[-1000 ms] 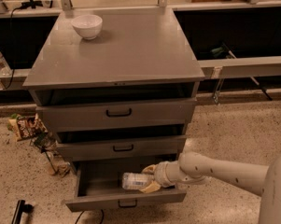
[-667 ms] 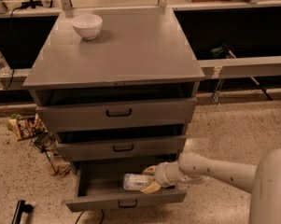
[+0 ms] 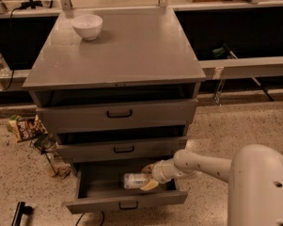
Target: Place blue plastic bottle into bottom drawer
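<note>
Hand (image 3: pixel 149 177) inside open bottom drawer (image 3: pixel 127 202), right side, tight on horizontal blue plastic bottle (image 3: pixel 133 181).

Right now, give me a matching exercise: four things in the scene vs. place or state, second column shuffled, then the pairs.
Things:
1. bowl
2. bottle
3. bottom drawer
4. snack packets

Place or state:
A. pulled out, open
B. on the floor, left of the cabinet
C. on the cabinet top, back left corner
D. lying on its side inside the bottom drawer

Pairs: 1-C, 2-D, 3-A, 4-B.

The gripper is inside the bottom drawer, shut on the bottle's right end.
</note>
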